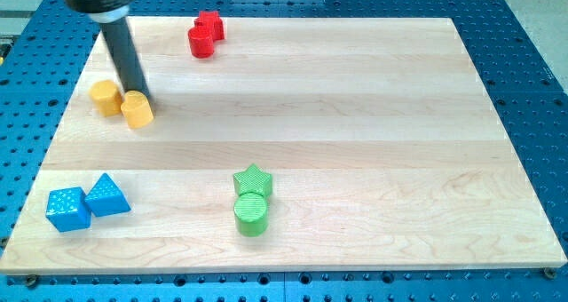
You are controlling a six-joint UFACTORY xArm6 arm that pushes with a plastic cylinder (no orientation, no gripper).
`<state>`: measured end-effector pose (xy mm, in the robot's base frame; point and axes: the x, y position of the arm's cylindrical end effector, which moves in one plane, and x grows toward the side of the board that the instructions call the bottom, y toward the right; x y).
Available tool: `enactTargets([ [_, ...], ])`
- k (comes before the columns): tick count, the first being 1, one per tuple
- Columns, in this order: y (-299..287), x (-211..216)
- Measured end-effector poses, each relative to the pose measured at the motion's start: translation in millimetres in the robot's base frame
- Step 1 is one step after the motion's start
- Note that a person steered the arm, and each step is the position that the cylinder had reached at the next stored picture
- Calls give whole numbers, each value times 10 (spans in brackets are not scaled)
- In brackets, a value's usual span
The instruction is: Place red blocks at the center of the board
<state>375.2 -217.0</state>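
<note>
Red blocks (206, 34), touching, near board's (355, 115) top

Straight dark grey rod, glossy sheen, wider black collar above, my tip (139, 96) blunt

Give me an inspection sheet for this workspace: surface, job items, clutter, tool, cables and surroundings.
Surface: wooden board, centre bare.
Job's things: red cylinder and red star, touching, at the view's top edge, left of centre.
Clutter: two yellow blocks upper left; blue cube and blue triangle lower left; green star and green cylinder bottom centre.
Tool: my tip at the right yellow block's top edge, far from the reds.
Cables: nothing seen.
Surroundings: blue perforated table.
</note>
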Motion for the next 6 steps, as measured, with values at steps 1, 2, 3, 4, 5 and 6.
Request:
enactTargets([
  [1, 29, -290],
  [2, -584, -71],
  [3, -110, 43],
  [4, -179, -118],
  [5, -456, -298],
  [6, -338, -545],
])
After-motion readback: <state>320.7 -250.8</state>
